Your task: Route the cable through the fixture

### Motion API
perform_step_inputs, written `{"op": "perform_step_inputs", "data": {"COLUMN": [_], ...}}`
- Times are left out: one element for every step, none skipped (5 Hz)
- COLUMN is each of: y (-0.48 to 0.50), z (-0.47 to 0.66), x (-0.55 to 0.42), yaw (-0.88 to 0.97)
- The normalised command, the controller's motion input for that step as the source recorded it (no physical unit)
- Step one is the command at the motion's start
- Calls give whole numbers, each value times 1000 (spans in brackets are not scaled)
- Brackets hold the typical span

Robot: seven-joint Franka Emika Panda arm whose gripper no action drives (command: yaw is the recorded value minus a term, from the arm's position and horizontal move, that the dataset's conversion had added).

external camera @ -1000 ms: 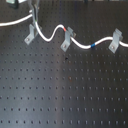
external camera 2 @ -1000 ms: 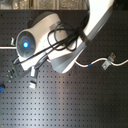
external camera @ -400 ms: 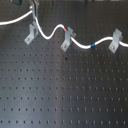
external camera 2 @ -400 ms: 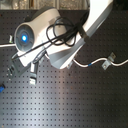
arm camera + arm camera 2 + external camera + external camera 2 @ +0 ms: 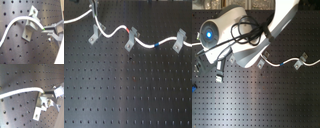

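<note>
In the first exterior view, the cable (image 5: 114, 31) enters from the first exterior view's left edge as a white cord, arcs up toward the top, then drops to the leftmost clip (image 5: 94, 34). From there it waves down and up to the fixture (image 5: 131, 40) in the middle, where a short red band (image 5: 129, 29) sits just at the clip's upright top. The cord then dips toward the first exterior view's right, carries a short blue band (image 5: 157, 45), and rises to the third clip (image 5: 180, 41) near the right edge. All three clips stand on the dark perforated desk (image 5: 129, 90).

In the second exterior view the arm (image 5: 279, 22) and its white camera housing (image 5: 222, 35) hide most of the left part of the scene; to the second exterior view's right, the cord runs out past a blue band to a clip (image 5: 300, 61).

In the first wrist view the claw (image 5: 48, 32) pinches the cord just beside a clip (image 5: 31, 25), its fingers pressed together on it; the cord passes over that clip's top. The second wrist view shows the same grip, with the clip below the cord.
</note>
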Motion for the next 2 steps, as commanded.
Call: {"op": "perform_step_inputs", "data": {"y": [93,2], "z": [412,516], "x": [-380,-410], "yaw": [111,109]}}
